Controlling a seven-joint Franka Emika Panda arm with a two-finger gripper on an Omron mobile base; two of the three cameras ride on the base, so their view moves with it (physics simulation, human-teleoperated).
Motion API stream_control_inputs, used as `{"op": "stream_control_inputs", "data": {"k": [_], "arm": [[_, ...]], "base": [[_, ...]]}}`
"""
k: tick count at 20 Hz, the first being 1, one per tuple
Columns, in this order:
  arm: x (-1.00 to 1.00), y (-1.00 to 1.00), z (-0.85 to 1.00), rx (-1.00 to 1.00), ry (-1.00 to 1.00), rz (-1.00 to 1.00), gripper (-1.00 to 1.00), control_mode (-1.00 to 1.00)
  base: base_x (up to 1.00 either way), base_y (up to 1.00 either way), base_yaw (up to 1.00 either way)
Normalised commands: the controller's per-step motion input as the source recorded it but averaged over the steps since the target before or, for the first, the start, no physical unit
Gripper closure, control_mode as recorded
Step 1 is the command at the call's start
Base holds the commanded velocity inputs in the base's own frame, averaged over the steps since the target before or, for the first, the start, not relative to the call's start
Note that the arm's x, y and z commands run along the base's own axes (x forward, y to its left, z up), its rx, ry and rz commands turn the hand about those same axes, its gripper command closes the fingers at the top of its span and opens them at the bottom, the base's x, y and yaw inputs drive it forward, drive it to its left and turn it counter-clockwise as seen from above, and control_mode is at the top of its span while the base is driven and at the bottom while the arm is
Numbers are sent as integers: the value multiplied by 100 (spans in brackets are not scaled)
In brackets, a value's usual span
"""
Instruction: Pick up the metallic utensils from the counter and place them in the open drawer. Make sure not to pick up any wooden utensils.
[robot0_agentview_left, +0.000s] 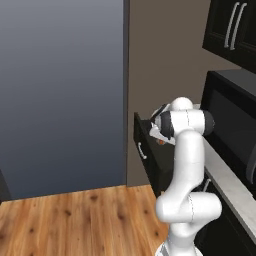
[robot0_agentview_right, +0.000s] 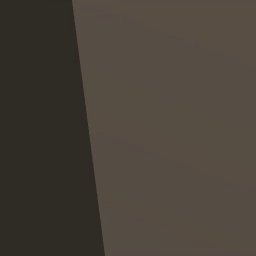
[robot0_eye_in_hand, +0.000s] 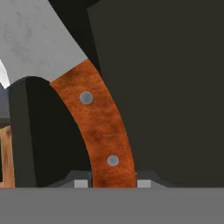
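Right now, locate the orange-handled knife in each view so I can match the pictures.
Left base view: the knife is an orange speck at the jaws, mid-frame, above the open drawer.
Hand view: its handle curves from bottom centre, between the jaws, up to the grey blade top left.
Right base view: a close brown wall.
Shared landmark: the wooden floor, a tan strip at the hand view's left edge.

The pincer (robot0_eye_in_hand: 113, 181) clamps the knife (robot0_eye_in_hand: 98, 118) by its orange-red handle (two rivets), silver blade above.
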Motion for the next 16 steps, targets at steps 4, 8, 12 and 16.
{"op": "stream_control_inputs", "data": {"k": [4,8,12,16], "arm": [[16,-29,-40,2,2,0,100,-100],[1,-1,-37,1,0,0,100,-100],[1,7,-27,0,0,0,100,-100],[0,36,-5,0,1,0,100,-100]], "base": [[0,0,0],[0,0,0],[0,0,0],[0,0,0]]}}
